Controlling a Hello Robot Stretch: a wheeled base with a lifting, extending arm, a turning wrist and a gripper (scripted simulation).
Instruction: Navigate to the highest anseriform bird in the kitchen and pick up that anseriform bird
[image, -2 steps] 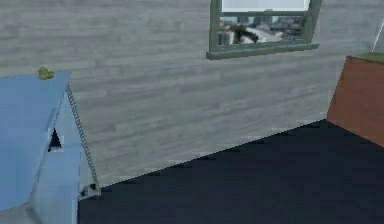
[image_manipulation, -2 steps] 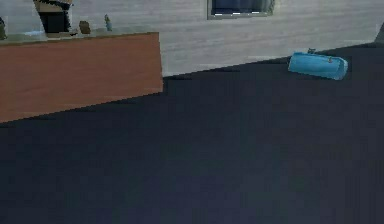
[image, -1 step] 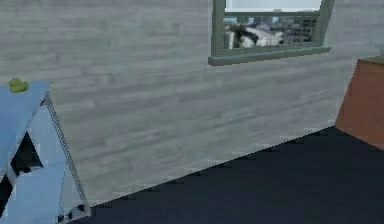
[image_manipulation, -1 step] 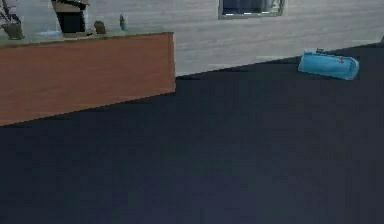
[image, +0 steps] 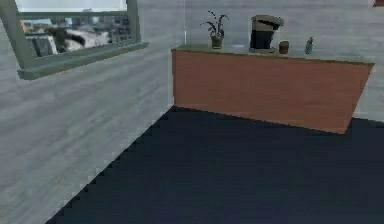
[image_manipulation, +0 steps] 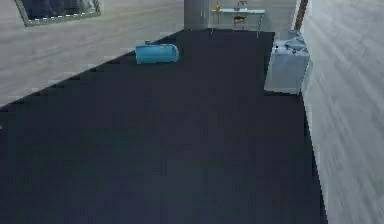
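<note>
A brown-fronted counter (image: 270, 85) stands ahead against the far wall in the forward view. On its top sit a potted plant (image: 215, 30), a dark coffee machine (image: 264, 34), a small brown cup (image: 284, 47) and a small thin pale object (image: 309, 45) too small to name. None of these blobs has a bird's shape that I can make out.
A window (image: 70, 35) is set in the wall at the forward view's left. Dark floor (image: 210, 170) lies open up to the counter. In the arm side view a blue cylinder (image_manipulation: 157, 53) lies on the floor, a pale box-like unit (image_manipulation: 287, 65) stands at the right wall, and a small table (image_manipulation: 238, 16) stands far off.
</note>
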